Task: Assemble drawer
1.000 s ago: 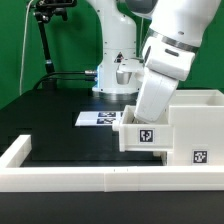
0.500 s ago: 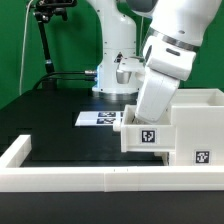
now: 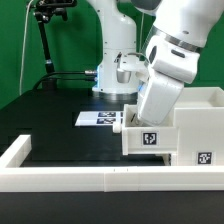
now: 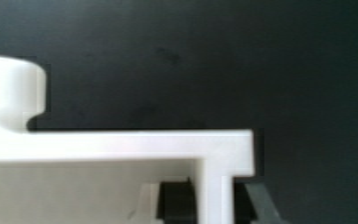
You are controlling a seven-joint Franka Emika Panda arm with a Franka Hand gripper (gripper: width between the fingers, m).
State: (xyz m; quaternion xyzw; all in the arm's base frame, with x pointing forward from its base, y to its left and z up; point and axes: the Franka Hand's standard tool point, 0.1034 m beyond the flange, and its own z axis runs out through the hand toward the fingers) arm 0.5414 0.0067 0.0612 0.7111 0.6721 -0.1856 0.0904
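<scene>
Black tabletop, white border wall nearest. Behind it, tray half-seated in housing at exterior view's right. Gripper pinches tray wall; arm tilted above. Marker board farther back. Step: tray insertion. Next: push straight along the slot, keep tray level.

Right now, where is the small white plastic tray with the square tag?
In the exterior view, the small white plastic tray sits right of centre, directly under the gripper, against the tall white boxy housing, just beyond the low white border wall.
</scene>
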